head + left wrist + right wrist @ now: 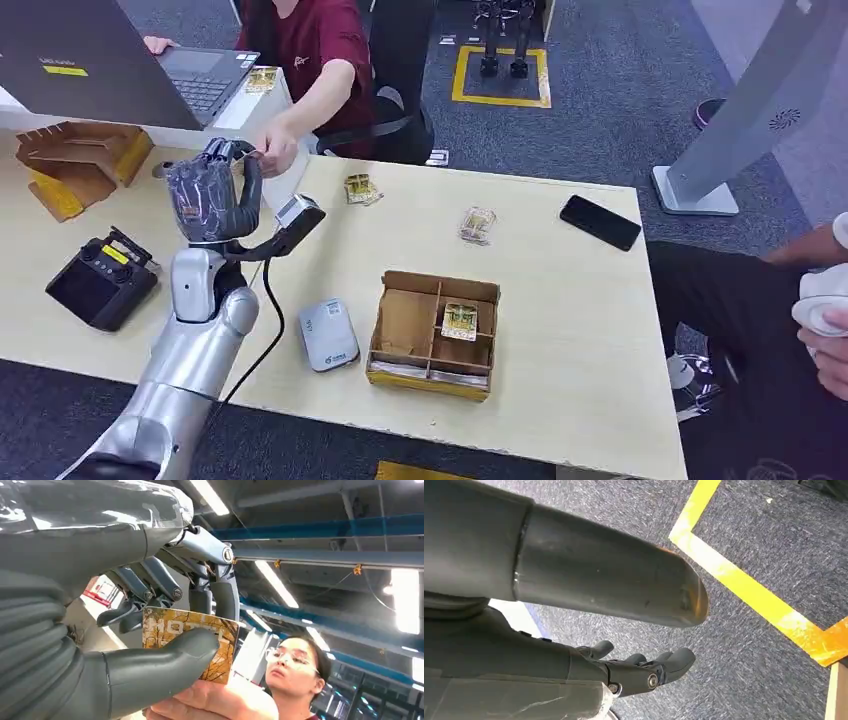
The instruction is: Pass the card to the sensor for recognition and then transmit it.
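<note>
Left hand [165,625]: grey thumb, dark fingers pinch glossy flat card [212,645] | right hand [624,672]: empty, fingers loosely spread

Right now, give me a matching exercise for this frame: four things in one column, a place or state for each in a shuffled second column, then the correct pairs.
Things
1. card
2. black phone
3. grey sensor
4. right hand

Places or states
A. lying on the table left of the divided cardboard box
B. hanging over grey carpet, holding nothing
C. pinched by the left hand, a person's hand also touching it
D. near the table's far right corner

Pairs: 1-C, 2-D, 3-A, 4-B
</note>
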You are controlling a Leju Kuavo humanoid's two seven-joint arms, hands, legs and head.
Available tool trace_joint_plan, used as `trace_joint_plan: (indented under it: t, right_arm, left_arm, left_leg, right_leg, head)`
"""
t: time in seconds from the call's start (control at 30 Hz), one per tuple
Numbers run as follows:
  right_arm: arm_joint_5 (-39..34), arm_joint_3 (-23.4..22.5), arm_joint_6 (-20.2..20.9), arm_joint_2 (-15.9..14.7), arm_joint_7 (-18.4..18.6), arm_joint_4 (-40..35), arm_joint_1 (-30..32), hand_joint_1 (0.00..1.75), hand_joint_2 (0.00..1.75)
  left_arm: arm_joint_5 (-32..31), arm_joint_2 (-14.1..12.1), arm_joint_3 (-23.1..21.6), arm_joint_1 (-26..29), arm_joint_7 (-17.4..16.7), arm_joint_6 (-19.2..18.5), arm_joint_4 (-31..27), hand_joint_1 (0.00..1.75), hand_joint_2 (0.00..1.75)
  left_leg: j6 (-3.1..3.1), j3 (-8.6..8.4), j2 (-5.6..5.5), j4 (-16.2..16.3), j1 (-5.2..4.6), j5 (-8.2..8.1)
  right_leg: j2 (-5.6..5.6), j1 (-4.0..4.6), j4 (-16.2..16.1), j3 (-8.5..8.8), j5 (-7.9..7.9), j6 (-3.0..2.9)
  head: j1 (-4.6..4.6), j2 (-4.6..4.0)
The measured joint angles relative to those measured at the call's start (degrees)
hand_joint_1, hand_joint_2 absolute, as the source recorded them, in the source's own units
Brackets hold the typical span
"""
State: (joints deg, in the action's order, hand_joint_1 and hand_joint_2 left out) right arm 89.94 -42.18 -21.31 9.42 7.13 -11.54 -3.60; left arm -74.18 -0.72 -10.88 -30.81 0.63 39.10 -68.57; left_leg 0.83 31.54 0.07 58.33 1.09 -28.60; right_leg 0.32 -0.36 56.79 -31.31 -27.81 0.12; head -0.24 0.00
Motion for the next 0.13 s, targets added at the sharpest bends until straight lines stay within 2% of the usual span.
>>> trace_joint_plan:
  t: [0.03,0.07,0.13]
  right_arm:
    - [0.0,0.0,0.0,0.0,0.0,0.0,0.0,0.00,0.00]
    - [0.0,0.0,0.0,0.0,0.0,0.0,0.0,0.00,0.00]
    - [0.0,0.0,0.0,0.0,0.0,0.0,0.0,0.00,0.00]
  left_arm:
    - [0.0,0.1,0.1,0.0,0.0,0.0,0.1,1.62,1.75]
    - [0.0,0.2,0.1,-0.1,0.0,0.0,0.3,0.00,1.75]
    - [-0.2,0.2,0.1,-0.1,0.0,0.0,0.5,0.00,1.75]
  left_leg:
    - [0.00,0.00,0.01,0.0,0.00,0.00]
    - [0.00,0.00,0.01,0.0,0.00,0.00]
    - [0.00,0.00,0.01,0.0,0.00,0.00]
  right_leg:
    - [0.01,0.00,0.0,0.00,0.00,0.00]
    - [0.02,0.00,0.0,0.00,0.00,0.00]
    - [0.02,0.00,0.0,-0.01,0.00,0.00]
  head:
    - [-0.02,0.00]
    - [-0.02,0.00]
    - [-0.02,0.00]
